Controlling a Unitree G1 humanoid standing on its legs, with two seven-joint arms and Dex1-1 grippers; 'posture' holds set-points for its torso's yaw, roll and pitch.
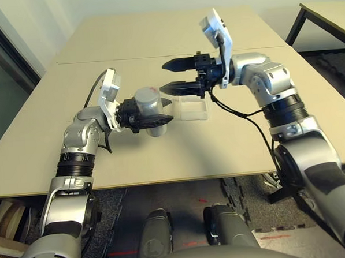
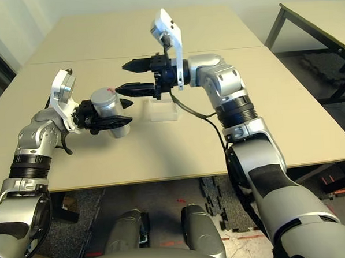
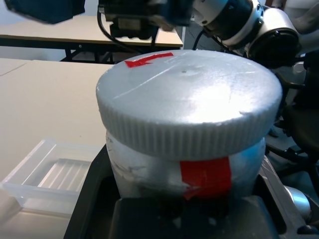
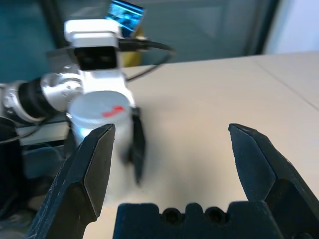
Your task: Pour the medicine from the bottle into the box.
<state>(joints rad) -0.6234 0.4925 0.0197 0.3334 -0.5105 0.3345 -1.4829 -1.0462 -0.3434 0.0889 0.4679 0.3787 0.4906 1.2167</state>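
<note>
My left gripper (image 1: 159, 114) is shut on the bottle (image 1: 148, 109), a white-grey cylinder with red tape on its label, held upright left of the table's middle. Its round grey ribbed cap (image 3: 189, 99) is on, with a red mark on top. The box (image 1: 193, 109), clear shallow plastic, lies on the table just right of the bottle. My right gripper (image 1: 171, 77) hangs above the box, open, its fingers pointing left toward the bottle's top with nothing between them. In the right wrist view the bottle (image 4: 99, 117) stands beyond the wide-spread fingers (image 4: 94, 164).
The work surface is two beige tables (image 1: 162, 158) pushed together, with a seam running across behind the grippers. Another table (image 1: 326, 17) with black legs stands at the far right. A black cable (image 1: 241, 111) hangs from my right wrist over the table.
</note>
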